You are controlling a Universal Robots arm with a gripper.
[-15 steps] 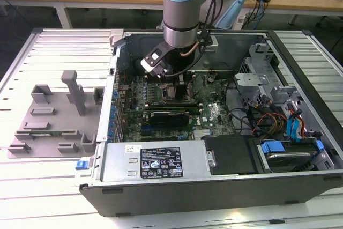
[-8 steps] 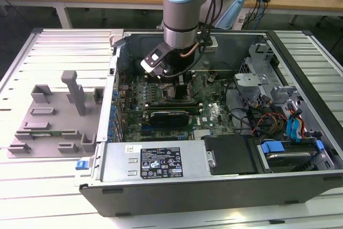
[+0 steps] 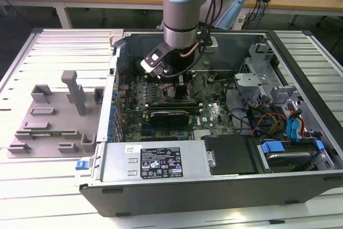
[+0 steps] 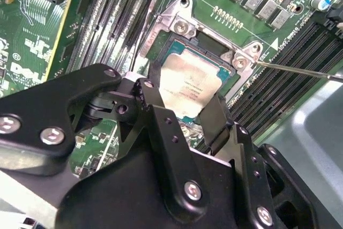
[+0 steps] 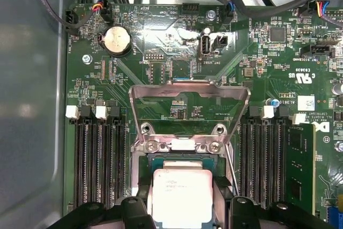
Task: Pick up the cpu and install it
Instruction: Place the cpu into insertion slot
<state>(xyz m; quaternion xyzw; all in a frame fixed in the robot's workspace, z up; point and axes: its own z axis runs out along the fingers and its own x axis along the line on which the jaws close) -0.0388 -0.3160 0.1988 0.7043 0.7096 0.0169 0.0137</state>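
The cpu [image 4: 185, 87], a flat silvery square chip, sits between my gripper's [image 4: 185, 94] two black fingers, whose tips touch its opposite edges. It hangs at the metal-framed socket [image 4: 179, 22] of the green board [image 3: 214, 113], level with the frame; whether it rests inside I cannot tell. In the first wrist view the cpu [image 5: 182, 197] lies just below the raised load plate [image 5: 190, 97], with my gripper [image 5: 182, 201] flanking it. In the exterior view my gripper [image 3: 163, 76] reaches down into the open computer case, over the middle of the board.
Memory slots [image 5: 99, 159] run along both sides of the socket, and a thin retention lever [image 4: 300, 71] sticks out beside it. A grey holder block [image 3: 53, 116] stands outside the case on the exterior view's left. A power supply [image 3: 155, 162] and a cabled drive bay [image 3: 289, 132] sit along the case's near side.
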